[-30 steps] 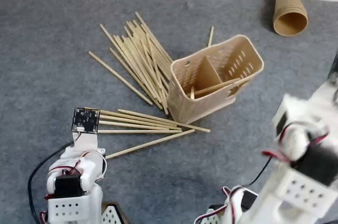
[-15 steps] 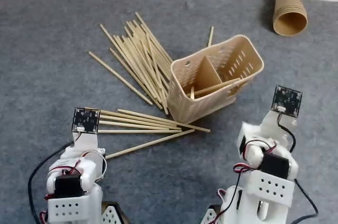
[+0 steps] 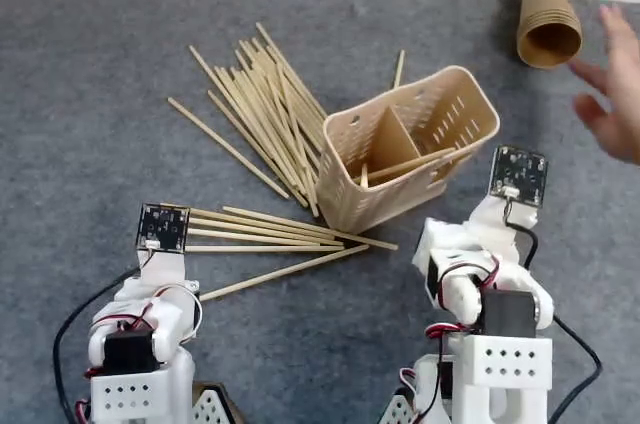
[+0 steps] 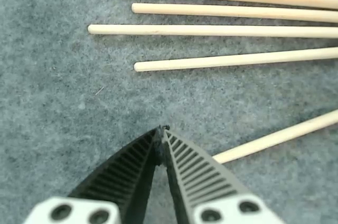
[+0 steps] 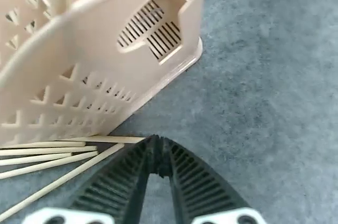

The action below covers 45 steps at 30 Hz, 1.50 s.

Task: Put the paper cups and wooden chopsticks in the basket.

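The left end effector (image 4: pixel 161 135) is sitting pressed together, empty, chopsticks (image 4: pixel 222 30) lying just ahead; the right end effector (image 5: pixel 158 155), likewise, is facing the basket (image 5: pixel 79 76), cups (image 3: pixel 548 19) well beyond. Chopsticks are looking light, stiff, probably roll-prone: mid-length pinching suits.

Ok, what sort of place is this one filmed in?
Probably a robot-practice bench, not a kitchen: a grey mat serves as the work surface, with loose chopsticks, a basket and a stack of cups laid out as props.
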Tool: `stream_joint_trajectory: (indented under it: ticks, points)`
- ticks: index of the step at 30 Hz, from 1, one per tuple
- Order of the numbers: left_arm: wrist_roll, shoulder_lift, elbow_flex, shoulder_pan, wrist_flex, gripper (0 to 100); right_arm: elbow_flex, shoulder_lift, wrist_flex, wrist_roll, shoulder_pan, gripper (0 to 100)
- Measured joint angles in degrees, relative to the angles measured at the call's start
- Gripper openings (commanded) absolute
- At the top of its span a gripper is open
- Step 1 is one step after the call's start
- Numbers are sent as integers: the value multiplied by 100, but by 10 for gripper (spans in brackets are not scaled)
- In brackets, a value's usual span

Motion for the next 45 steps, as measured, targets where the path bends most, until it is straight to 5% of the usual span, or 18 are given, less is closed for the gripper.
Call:
stream_joint_trajectory:
  ticks: [24, 31, 45]
  points:
    - [0, 0, 0, 0, 0, 8, -202, 0, 448, -18, -484, 5]
    - [0, 0, 0, 0, 0, 8, -246, 0, 448, 255, 888, 5]
    - [0, 0, 0, 0, 0, 8, -2048, 1134, 1512, 53, 1864, 88]
